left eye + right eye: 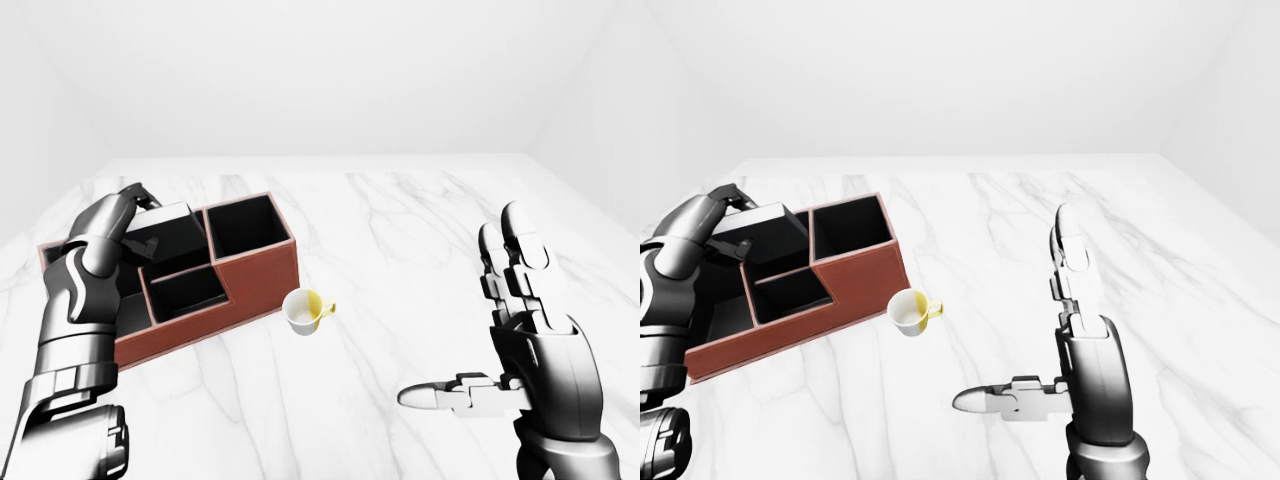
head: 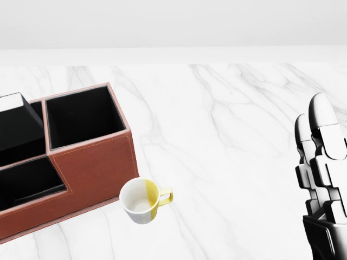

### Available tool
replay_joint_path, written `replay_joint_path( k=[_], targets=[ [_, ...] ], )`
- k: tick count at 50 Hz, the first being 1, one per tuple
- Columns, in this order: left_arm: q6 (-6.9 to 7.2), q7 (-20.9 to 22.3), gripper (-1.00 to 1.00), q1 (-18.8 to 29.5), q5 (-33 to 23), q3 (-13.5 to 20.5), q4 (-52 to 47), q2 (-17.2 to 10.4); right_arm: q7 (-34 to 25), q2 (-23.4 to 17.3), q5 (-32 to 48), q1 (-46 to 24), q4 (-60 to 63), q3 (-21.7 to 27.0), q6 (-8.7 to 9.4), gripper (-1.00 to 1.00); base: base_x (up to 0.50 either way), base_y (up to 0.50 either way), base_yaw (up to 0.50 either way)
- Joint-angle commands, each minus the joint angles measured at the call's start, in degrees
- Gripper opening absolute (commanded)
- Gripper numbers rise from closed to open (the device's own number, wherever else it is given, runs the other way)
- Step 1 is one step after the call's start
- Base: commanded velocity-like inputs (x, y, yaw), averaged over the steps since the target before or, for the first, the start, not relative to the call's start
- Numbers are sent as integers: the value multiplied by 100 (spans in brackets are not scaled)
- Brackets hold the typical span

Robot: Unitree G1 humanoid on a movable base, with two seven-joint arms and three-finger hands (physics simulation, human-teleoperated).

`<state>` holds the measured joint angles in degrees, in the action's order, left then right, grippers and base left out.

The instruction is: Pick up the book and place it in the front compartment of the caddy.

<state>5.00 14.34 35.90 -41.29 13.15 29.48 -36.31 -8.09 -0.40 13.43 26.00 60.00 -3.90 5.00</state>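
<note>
Just beside the caddy [image 2: 92,162], a cup [image 2: 142,200].

You see bright, even light everywhere, and nothing is blurry. The white marble table [image 1: 420,230] has almost no shadows. The caddy [image 2: 92,162] is very dark inside. The edges of each view look straight, not bent.

Bare simulated room: marble tabletop [image 2: 244,135], blank white walls [image 1: 320,70].
</note>
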Motion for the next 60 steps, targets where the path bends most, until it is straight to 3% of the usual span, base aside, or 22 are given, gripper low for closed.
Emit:
replay_joint_path(
  k=[1,13,47,54,60],
  targets=[
    [0,-518,-95,375,-371,-274,1178,95,-42,91,-216,-142,-307,283,0,100,0,0,0],
    [0,-959,-95,458,-531,-466,1773,319,-81,124,-248,-11,-211,317,0,100,0,0,0],
    [0,-1688,-95,545,-764,-642,2586,270,119,-15,-326,29,-340,36,0,100,0,0,0],
    [0,-1869,-95,736,-1249,-743,2356,54,130,-23,-353,48,-393,21,0,100,0,0,0],
    [0,-1958,-95,848,-1510,-706,2389,45,203,-75,-349,58,-392,-76,0,100,0,0,0]
  ],
)
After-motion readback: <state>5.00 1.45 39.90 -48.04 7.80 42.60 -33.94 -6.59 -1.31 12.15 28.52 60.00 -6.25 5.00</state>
